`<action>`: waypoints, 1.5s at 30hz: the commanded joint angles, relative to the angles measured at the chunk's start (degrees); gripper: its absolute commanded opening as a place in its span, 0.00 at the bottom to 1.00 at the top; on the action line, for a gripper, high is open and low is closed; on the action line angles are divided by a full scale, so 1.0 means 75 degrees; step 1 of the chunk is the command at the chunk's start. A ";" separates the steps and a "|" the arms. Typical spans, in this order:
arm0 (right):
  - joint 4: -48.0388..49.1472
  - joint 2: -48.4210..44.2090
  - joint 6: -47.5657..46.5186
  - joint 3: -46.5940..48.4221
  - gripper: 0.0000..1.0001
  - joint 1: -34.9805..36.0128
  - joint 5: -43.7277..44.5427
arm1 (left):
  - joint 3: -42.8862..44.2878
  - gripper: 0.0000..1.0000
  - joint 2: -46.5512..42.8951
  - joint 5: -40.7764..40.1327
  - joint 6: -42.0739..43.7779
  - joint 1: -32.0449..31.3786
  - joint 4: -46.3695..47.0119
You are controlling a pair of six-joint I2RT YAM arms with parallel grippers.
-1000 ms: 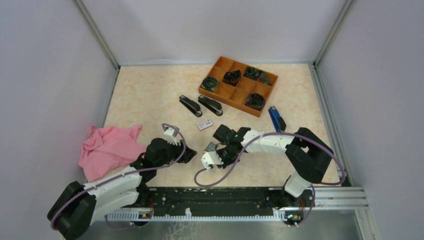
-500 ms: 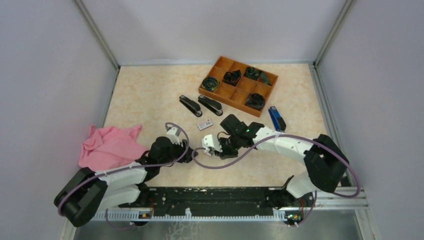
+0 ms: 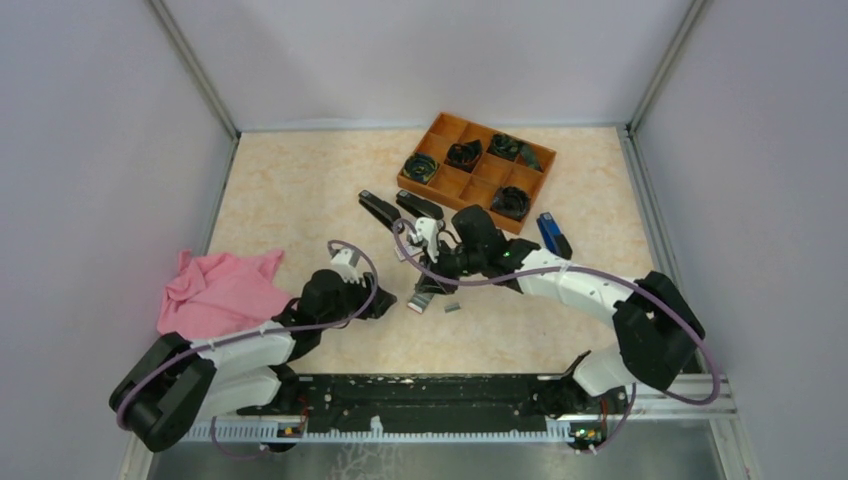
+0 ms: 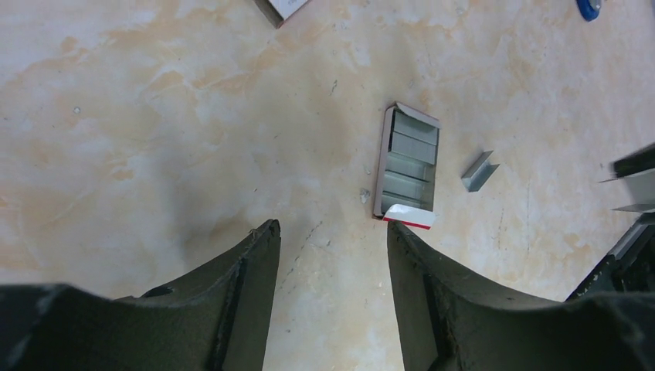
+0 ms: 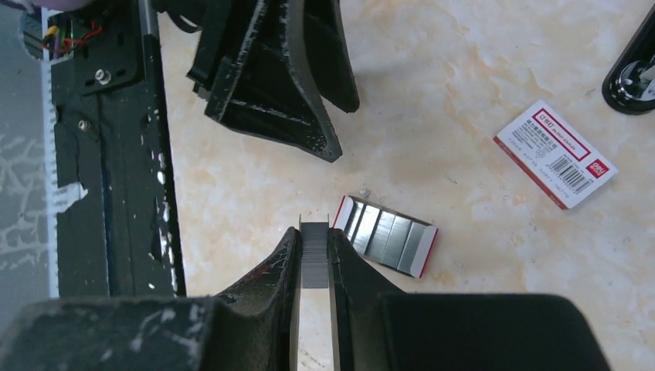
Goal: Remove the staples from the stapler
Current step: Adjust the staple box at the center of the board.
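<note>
My right gripper (image 5: pixel 314 232) is shut on a short ribbed grey strip of staples (image 5: pixel 314 259) and holds it above the table. In the top view the right gripper (image 3: pixel 431 283) hangs over an open white and red tray of staple strips (image 5: pixel 385 236), which also shows in the left wrist view (image 4: pixel 407 162). One loose strip (image 4: pixel 479 170) lies on the table to the right of the tray in that view, and shows in the top view too (image 3: pixel 452 306). My left gripper (image 4: pixel 332 228) is open and empty, just short of the tray. Two black staplers (image 3: pixel 378 209) lie beyond, partly behind the right arm.
A small white and red box (image 5: pixel 556 153) lies past the tray. A blue stapler (image 3: pixel 553 237) lies at the right. An orange divided tray (image 3: pixel 497 131) stands at the back. A pink cloth (image 3: pixel 215 295) lies at the left. The black base rail (image 5: pixel 108 154) runs along the near edge.
My right arm has swung away from the near edge toward the staplers and risen, uncovering the open tray and the loose strip. My left arm has hardly moved.
</note>
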 commanded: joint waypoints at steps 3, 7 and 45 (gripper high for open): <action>0.0772 0.0842 0.1139 0.0213 0.10 0.0121 0.0273 | -0.0132 0.60 -0.0703 -0.0121 0.0060 0.0048 -0.0278; 0.0953 0.1101 0.1357 0.0274 0.10 0.0253 0.0727 | -0.0277 0.60 -0.0934 -0.0039 0.0036 0.0048 -0.0309; 0.1288 0.1834 0.1893 0.0092 0.07 0.0918 0.2682 | -0.0979 0.41 -0.0558 0.1555 -0.1705 0.0035 0.0812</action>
